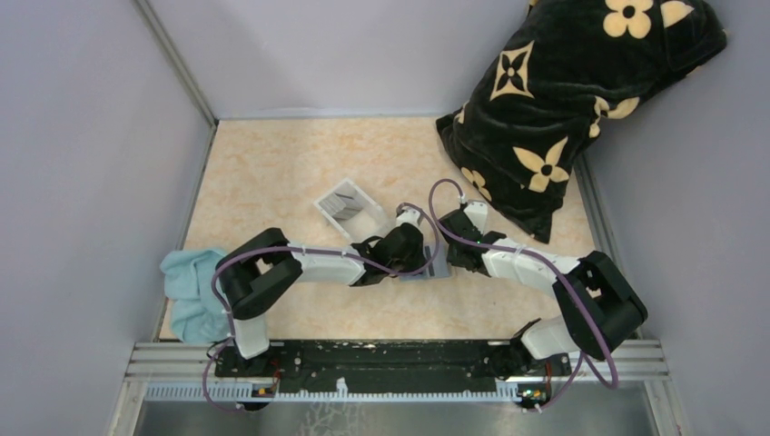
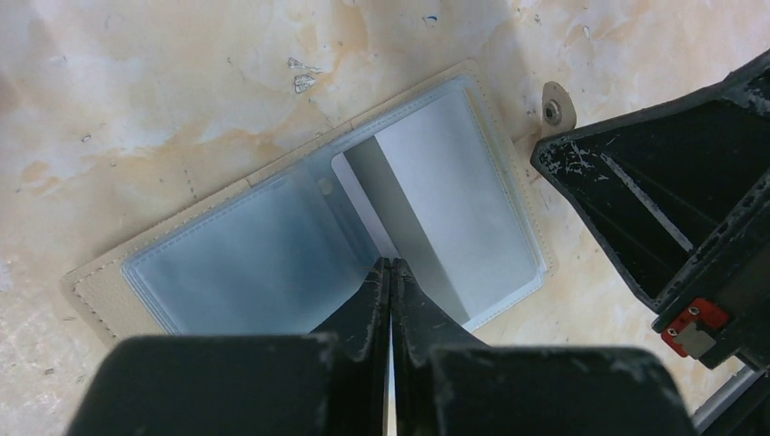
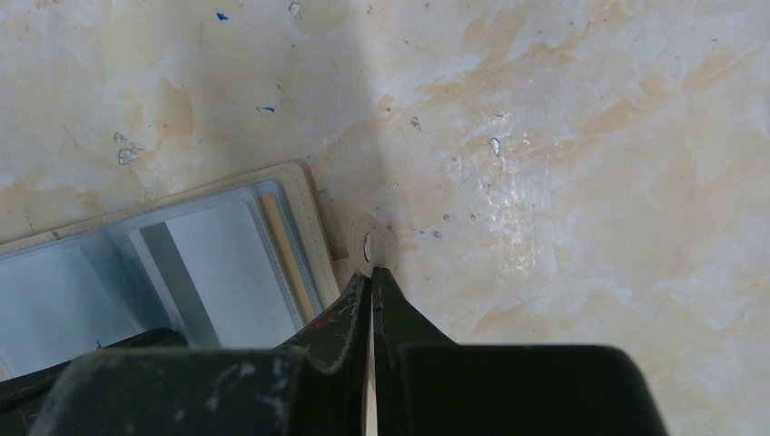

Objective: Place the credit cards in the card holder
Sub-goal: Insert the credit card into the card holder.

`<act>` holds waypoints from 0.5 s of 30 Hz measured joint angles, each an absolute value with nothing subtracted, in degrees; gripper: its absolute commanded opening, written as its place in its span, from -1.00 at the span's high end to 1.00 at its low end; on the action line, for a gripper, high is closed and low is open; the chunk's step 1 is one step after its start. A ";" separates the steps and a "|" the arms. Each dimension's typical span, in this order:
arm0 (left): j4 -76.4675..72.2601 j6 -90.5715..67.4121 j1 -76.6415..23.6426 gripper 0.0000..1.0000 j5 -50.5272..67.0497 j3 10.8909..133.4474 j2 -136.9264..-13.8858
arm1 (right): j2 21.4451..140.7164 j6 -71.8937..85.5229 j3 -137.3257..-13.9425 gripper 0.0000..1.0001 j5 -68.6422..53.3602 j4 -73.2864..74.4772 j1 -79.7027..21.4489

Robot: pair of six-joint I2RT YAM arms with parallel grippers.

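Note:
The tan card holder (image 2: 100, 289) lies open and flat on the table, its blue-grey clear pockets facing up. A silvery credit card (image 2: 454, 209) with a dark stripe sits partly inside the right pocket. My left gripper (image 2: 390, 263) is shut, and its tips touch that card's near edge over the fold. A tan-gold card (image 3: 277, 245) shows in the pocket beside the silvery one. My right gripper (image 3: 370, 274) is also shut, with its tips against the snap tab (image 3: 368, 243) at the holder's edge. In the top view both grippers meet over the holder (image 1: 436, 270).
A clear white tray (image 1: 350, 209) with cards in it stands just behind the left gripper. A light blue cloth (image 1: 192, 291) lies at the table's left edge. A black pillow with tan flowers (image 1: 563, 100) fills the back right corner.

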State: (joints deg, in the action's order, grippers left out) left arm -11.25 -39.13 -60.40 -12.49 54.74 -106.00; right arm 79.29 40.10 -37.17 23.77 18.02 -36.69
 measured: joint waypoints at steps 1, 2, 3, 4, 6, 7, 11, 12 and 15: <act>-11.53 -39.13 -60.40 0.92 -12.49 54.85 -106.21 | 79.31 40.10 -37.17 1.00 23.81 18.02 -36.69; -11.64 -39.13 -60.40 0.92 -12.51 54.85 -106.28 | 79.33 40.07 -37.17 1.00 23.86 18.02 -36.69; -11.66 -39.13 -60.40 0.92 -12.51 54.85 -106.28 | 79.33 40.10 -37.17 1.00 23.86 18.02 -36.69; -11.70 -39.16 -60.40 0.91 -12.51 54.85 -106.28 | 79.33 40.07 -37.17 1.00 23.86 18.02 -36.69; -11.75 -39.16 -60.40 0.90 -12.51 54.85 -106.28 | 79.37 40.10 -37.17 1.00 23.86 18.00 -36.69; -11.77 -39.18 -60.40 0.88 -12.53 54.85 -106.28 | 79.40 40.10 -37.15 1.00 23.86 18.00 -36.69; -11.81 -39.64 -60.45 0.79 -13.13 54.74 -106.10 | 79.40 40.10 -37.17 1.00 23.90 18.00 -36.69; -11.70 -39.97 -60.51 0.75 -13.56 54.65 -105.86 | 79.40 40.10 -37.17 1.00 23.92 18.02 -36.69; -11.09 -40.86 -60.75 0.62 -15.42 54.48 -104.66 | 79.37 40.07 -37.19 0.84 24.16 18.26 -36.69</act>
State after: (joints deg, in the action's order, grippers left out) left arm -11.09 -40.86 -60.75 -15.42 54.48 -104.66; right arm 79.37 40.07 -37.19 24.16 18.26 -36.69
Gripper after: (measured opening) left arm 0.135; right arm 0.007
